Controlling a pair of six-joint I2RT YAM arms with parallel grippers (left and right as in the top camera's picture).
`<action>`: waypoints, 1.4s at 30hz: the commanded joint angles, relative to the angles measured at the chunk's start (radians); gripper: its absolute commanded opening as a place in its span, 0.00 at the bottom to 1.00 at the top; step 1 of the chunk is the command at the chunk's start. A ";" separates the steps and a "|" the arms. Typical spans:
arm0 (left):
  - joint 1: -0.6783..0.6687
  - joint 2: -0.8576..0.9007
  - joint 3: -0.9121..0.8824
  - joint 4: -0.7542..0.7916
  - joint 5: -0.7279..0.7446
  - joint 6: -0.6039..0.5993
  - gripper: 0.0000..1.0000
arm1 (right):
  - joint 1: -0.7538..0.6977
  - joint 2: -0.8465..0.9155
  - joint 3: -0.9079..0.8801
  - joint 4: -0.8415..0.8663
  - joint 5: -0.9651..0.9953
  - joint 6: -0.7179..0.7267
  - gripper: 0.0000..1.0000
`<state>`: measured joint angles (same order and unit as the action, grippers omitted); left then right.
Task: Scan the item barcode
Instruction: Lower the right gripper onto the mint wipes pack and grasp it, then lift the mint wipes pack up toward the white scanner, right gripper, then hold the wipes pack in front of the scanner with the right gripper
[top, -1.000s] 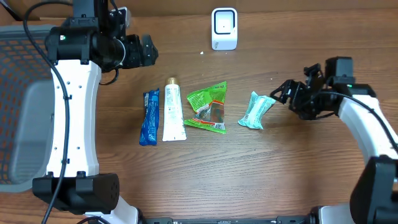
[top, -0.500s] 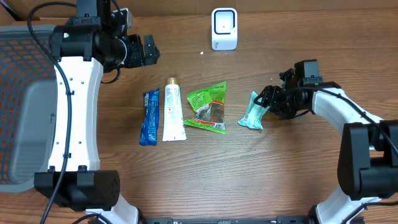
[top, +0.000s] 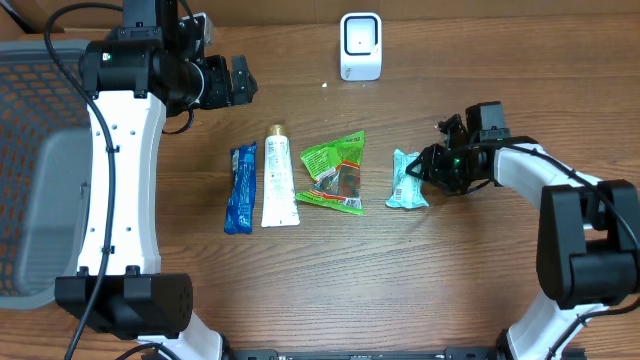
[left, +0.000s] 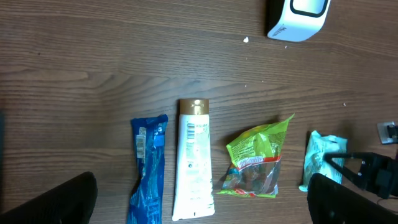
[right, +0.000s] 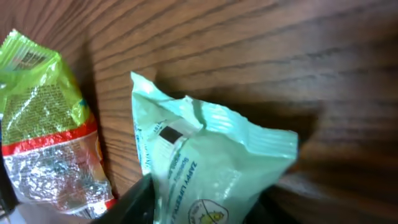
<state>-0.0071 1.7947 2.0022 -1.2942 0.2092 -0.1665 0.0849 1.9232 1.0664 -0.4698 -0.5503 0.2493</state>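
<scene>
The mint-green packet (top: 406, 180), at 3 o'clock in the overhead view, is straddled by the right gripper (top: 431, 170) (clamping cannot be told), presumably for presentation to the scanner (top: 360, 45) at 12 o'clock; the left gripper (top: 238, 82) is held spread, idle.

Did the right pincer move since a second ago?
Yes. The right pincer slid left, toward the green snack bag, which stayed put. Its tips now reach the pale green packet.
</scene>
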 joint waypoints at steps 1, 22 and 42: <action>-0.006 0.012 -0.005 0.001 0.008 -0.014 1.00 | 0.006 0.066 -0.020 -0.002 0.059 -0.034 0.18; -0.006 0.012 -0.005 0.001 0.008 -0.014 1.00 | 0.151 -0.126 0.472 -0.086 0.668 -0.103 0.04; -0.006 0.012 -0.005 0.001 0.008 -0.014 1.00 | 0.274 0.324 0.472 1.323 0.804 -0.909 0.04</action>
<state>-0.0071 1.7977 1.9995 -1.2938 0.2092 -0.1661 0.3599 2.2017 1.5208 0.7544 0.3012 -0.6060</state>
